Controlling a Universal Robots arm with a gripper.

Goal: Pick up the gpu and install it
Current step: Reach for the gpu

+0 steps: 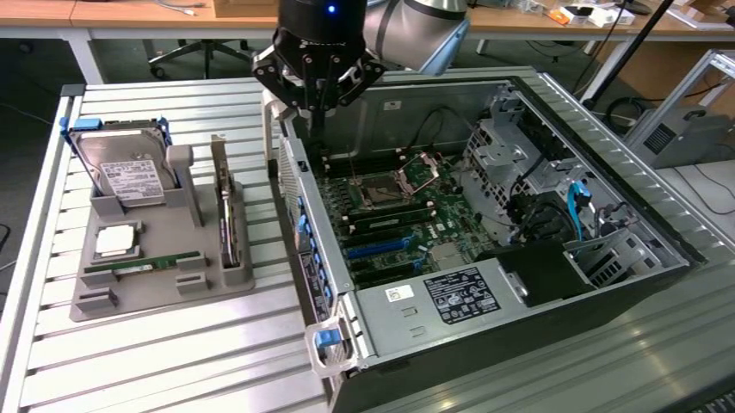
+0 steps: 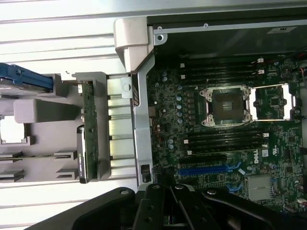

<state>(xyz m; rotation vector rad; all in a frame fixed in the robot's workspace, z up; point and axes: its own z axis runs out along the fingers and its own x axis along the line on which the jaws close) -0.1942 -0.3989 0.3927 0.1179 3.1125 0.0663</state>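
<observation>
Hovering over the case (image 1: 397, 323), our gripper (image 1: 318, 116) is pinched together, empty; the wrist view shows us the graphics card (image 2: 88, 120) edge-on.

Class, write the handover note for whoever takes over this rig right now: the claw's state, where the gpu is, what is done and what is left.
Claw: shut and empty, hanging over the edge of the open computer case on the side nearest the holder.
gpu: stands on edge in the grey holder, on the exterior view's left of the case. The claw is not touching it.
Done: nothing that shows. The gpu has not been picked, and the blue slots on the motherboard are bare.
Left: the whole job, both the pick and the install.
</observation>
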